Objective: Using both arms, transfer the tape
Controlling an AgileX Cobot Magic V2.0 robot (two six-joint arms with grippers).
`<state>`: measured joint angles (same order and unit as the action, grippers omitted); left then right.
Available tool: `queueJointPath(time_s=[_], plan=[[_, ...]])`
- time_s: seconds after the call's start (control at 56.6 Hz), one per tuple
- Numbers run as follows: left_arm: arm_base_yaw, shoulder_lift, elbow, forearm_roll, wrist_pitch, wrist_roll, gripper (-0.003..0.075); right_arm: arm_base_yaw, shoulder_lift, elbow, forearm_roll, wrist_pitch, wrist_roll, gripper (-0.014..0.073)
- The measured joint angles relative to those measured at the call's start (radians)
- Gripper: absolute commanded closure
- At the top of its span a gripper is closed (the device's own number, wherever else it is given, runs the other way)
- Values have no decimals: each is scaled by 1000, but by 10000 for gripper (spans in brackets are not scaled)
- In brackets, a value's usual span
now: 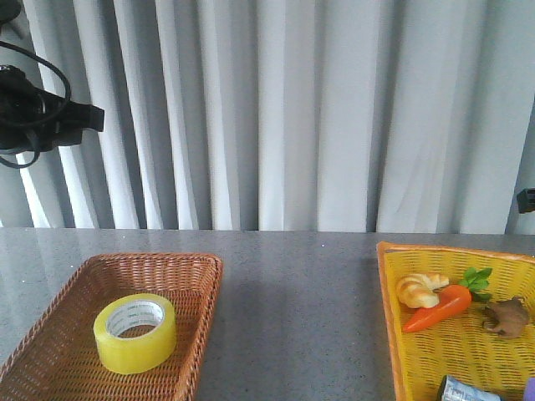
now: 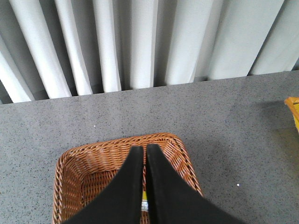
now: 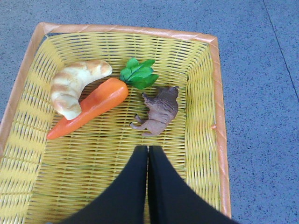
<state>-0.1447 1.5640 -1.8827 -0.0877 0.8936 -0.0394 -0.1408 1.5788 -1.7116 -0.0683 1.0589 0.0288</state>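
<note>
Lying flat in brown basket (image 1: 201,276), tape (image 1: 135,332), core print unreadable.

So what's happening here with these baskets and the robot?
Nothing is being held now. A roll of yellow tape lies in the brown wicker basket on the left. The left pincer hangs shut above that basket, not touching the tape. The right pincer hangs shut over the yellow basket, which holds a toy carrot, a croissant and a small brown animal figure. The job of passing the tape between the arms looks done.
</note>
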Motion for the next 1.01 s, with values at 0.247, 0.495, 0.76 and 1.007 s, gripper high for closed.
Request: queueJointPath(time_s=[0.247, 0.495, 0.76, 1.007], plan=[[0, -97, 69, 66, -22, 2, 727, 0, 0, 0, 0, 0, 0, 601], [0, -593, 548, 160, -264, 16, 727, 0, 0, 0, 0, 0, 0, 601], [0, -1098, 1213, 194, -544, 39, 726, 0, 0, 0, 0, 0, 0, 601], [0, -1447, 1728, 194, -758, 39, 725, 0, 0, 0, 0, 0, 0, 601]])
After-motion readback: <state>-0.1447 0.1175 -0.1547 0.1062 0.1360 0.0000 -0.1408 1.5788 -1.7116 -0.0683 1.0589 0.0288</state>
